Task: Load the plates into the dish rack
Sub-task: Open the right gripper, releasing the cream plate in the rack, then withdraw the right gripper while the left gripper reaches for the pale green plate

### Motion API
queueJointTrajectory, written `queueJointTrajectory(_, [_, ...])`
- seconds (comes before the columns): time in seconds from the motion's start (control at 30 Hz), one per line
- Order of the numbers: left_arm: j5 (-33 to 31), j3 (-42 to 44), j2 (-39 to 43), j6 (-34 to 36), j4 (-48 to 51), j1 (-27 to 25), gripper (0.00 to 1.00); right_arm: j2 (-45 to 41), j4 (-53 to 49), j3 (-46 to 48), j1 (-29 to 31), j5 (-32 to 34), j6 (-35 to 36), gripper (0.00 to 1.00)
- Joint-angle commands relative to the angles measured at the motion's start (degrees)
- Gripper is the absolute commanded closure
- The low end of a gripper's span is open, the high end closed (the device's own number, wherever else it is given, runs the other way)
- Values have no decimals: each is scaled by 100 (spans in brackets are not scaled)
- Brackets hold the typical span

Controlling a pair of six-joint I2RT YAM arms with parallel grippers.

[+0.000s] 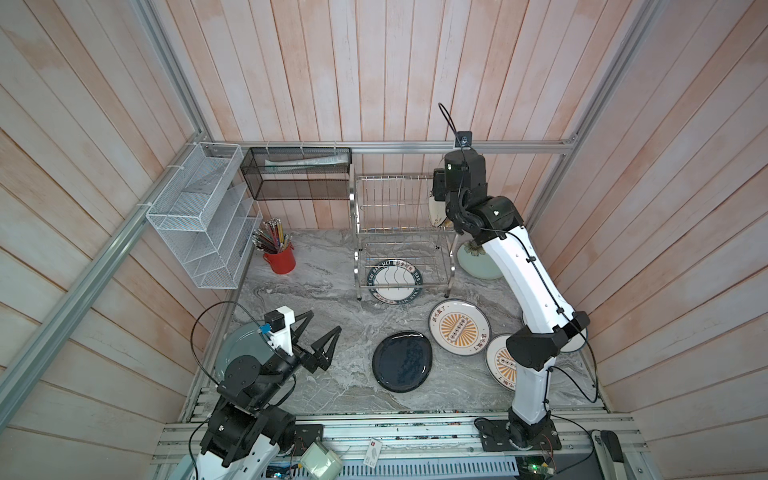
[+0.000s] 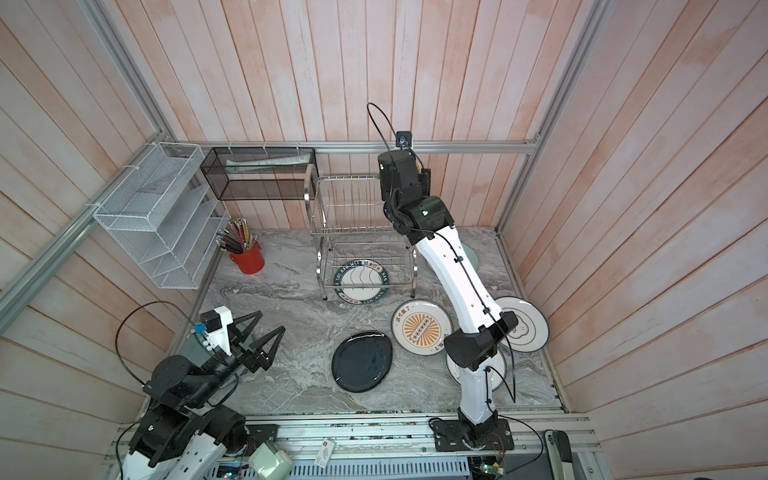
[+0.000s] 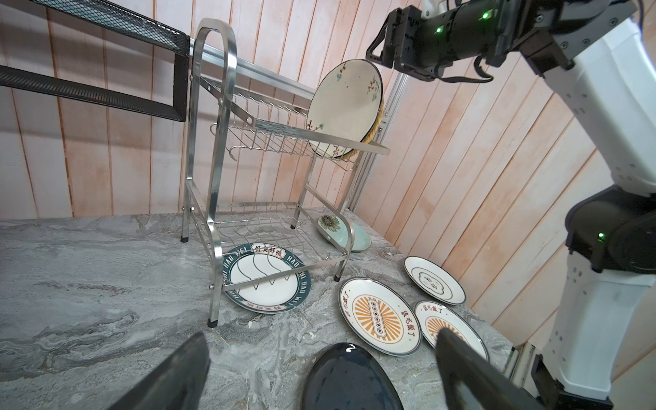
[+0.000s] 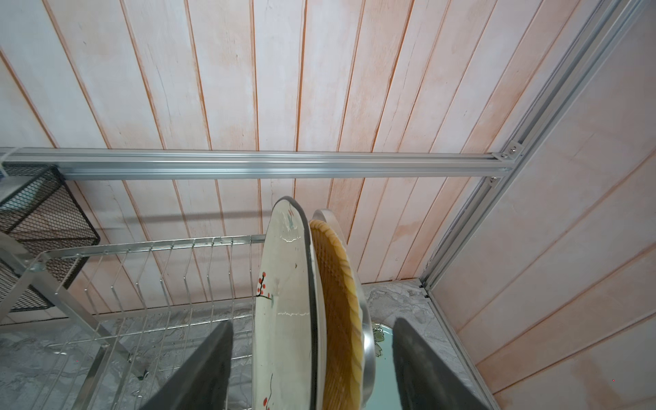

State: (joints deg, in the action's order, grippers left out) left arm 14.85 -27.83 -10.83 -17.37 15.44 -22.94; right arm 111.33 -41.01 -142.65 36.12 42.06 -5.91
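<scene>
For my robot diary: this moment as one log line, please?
right gripper open by cream plate | upright in dish rack | left gripper open

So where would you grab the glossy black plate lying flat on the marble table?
Probably pinch the glossy black plate by its upturned rim on the side facing the open left gripper, coming in low from there: it lies flat, so only the lip offers a pinch.
</scene>
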Motion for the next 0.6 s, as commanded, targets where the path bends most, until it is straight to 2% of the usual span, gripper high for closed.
queueJointTrajectory(0.0, [-120,43,-74,-41,-9,-9,0,-526,136,-2,293,-58,138,26])
queueJointTrajectory(0.1, [-179,-1,-163,-75,64,-9,0,-1205,480,842,519,-259,114,24])
queueJointTrajectory(0.27, [-373,-160,-408,-278,273,-17,0,-2830,1656,3418,881,-645,38,15])
queueJointTrajectory(0.43, [-737,-362,-716,-565,597,-30,0,-4211,2278,5773,915,-1227,-430,10])
queueJointTrajectory(0.57, [-1042,-502,-883,-890,838,-77,0,-4902,2496,7035,917,-1495,-714,8])
